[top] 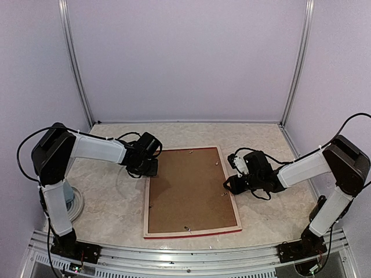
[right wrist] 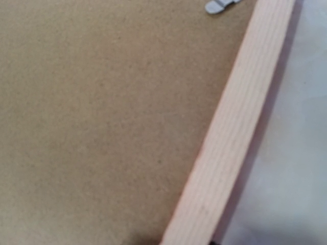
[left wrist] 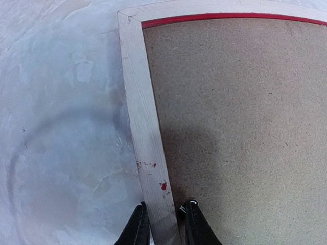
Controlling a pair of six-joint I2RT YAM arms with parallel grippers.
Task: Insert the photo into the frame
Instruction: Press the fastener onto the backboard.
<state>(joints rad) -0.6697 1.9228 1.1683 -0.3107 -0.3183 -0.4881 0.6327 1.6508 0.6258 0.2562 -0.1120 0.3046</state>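
Note:
The frame (top: 146, 217) lies face down on the marble table, its pale wood back up and a red edge along its near side. A brown backing panel (top: 188, 188) fills it. The photo is hidden. My left gripper (top: 149, 169) sits at the far end of the frame's left rail. In the left wrist view its black fingers (left wrist: 137, 227) straddle the rail (left wrist: 140, 112), and the left gripper (left wrist: 163, 219) is shut on it. My right gripper (top: 231, 184) is at the right rail (right wrist: 235, 127). There, dark fingertips just show on either side of the wood at the bottom edge.
Small metal tabs (right wrist: 219, 5) sit along the backing panel's edges. A round grey disc (top: 75, 202) lies by the left arm's base. Booth walls close off the back and sides, and an aluminium rail (top: 191, 258) runs along the near edge.

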